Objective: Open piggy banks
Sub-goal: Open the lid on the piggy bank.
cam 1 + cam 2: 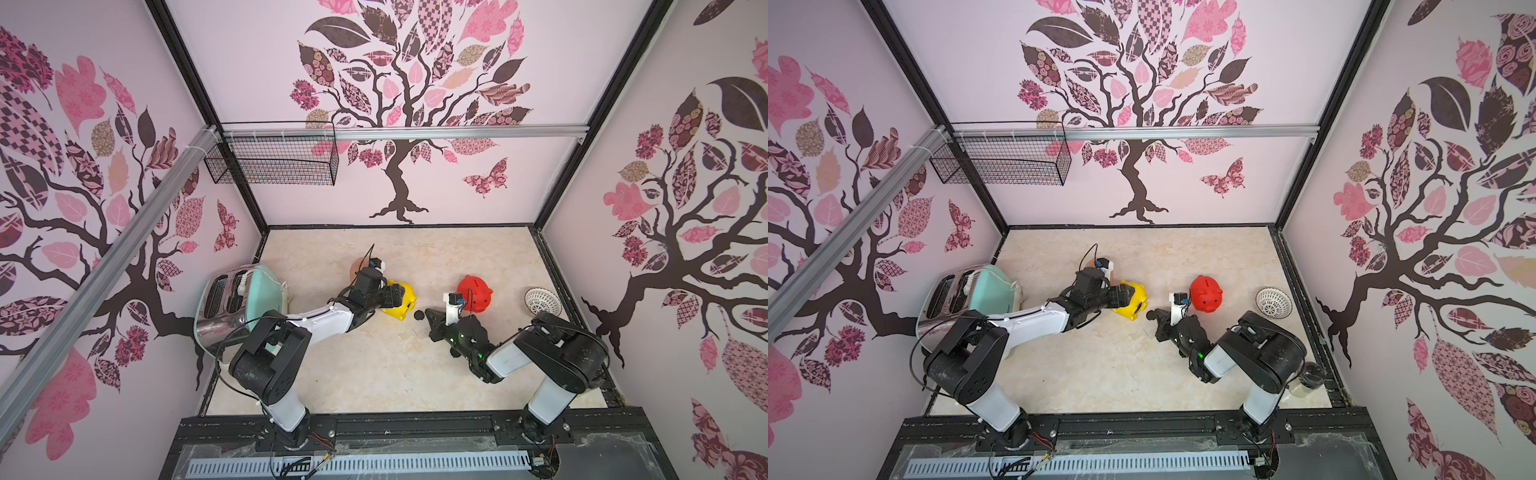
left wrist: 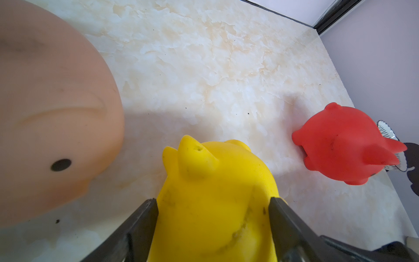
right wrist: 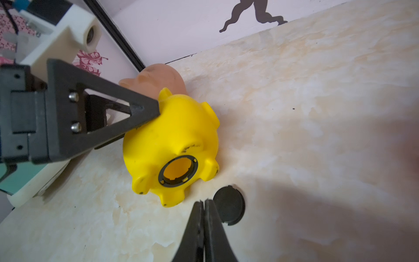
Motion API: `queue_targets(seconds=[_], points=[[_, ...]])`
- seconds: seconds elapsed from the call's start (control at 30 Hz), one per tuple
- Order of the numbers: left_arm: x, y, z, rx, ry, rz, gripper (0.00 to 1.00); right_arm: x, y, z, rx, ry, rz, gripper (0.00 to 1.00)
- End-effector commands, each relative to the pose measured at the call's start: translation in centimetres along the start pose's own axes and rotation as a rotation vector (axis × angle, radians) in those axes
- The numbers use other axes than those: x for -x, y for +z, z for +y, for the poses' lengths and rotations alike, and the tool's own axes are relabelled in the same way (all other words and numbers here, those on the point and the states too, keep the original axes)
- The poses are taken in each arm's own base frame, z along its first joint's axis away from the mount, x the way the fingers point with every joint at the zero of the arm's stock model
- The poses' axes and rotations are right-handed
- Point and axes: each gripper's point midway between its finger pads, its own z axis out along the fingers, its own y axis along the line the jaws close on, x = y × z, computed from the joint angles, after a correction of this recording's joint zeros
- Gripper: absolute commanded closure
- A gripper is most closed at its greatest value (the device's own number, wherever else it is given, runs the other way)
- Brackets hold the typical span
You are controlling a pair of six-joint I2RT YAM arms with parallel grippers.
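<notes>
Peach-tan glossy plastic piggy bank sits just behind the yellow plastic piggy bank, and the left claw clamps that one on its side on the marbled bench, likely to bare its belly hole. Plug's out: the round black plug lies loose beside it, by the right claw, jaws together, empty. Red plastic piggy bank waits right of the yellow.

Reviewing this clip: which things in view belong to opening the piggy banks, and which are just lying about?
Part of the job: yellow piggy bank, gripped by the left gripper, belly hole open; black plug, lying loose beside it; red piggy bank; peach piggy bank; right gripper by the plug.
Lying about: toaster; white lattice bowl; hanging wire basket.
</notes>
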Motion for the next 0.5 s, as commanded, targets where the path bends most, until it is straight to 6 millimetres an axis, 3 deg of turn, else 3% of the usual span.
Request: queue_targets(seconds=[0.0, 0.13, 0.23, 0.33, 0.47], points=[[-12.7, -1.2, 6.8, 0.228, 0.011, 0.426, 0.19, -0.6, 0.1, -0.7, -0.093, 0.118, 0.091, 0.77], [-12.2, -1.5, 5.8, 0.198, 0.032, 0.410, 0.19, 0.8, 0.3, 1.8, -0.038, 0.167, 0.147, 0.54], [-12.1, -1.5, 4.9, 0.160, 0.038, 0.405, 0.19, 0.7, 0.2, 3.5, 0.022, 0.203, 0.205, 0.45], [-12.0, -1.5, 4.1, 0.125, 0.037, 0.404, 0.20, -0.4, 0.2, 3.9, 0.041, 0.233, 0.262, 0.40], [-12.0, -1.5, 3.6, 0.110, 0.035, 0.403, 0.20, -1.0, 0.6, 1.9, -0.079, 0.240, 0.290, 0.40]])
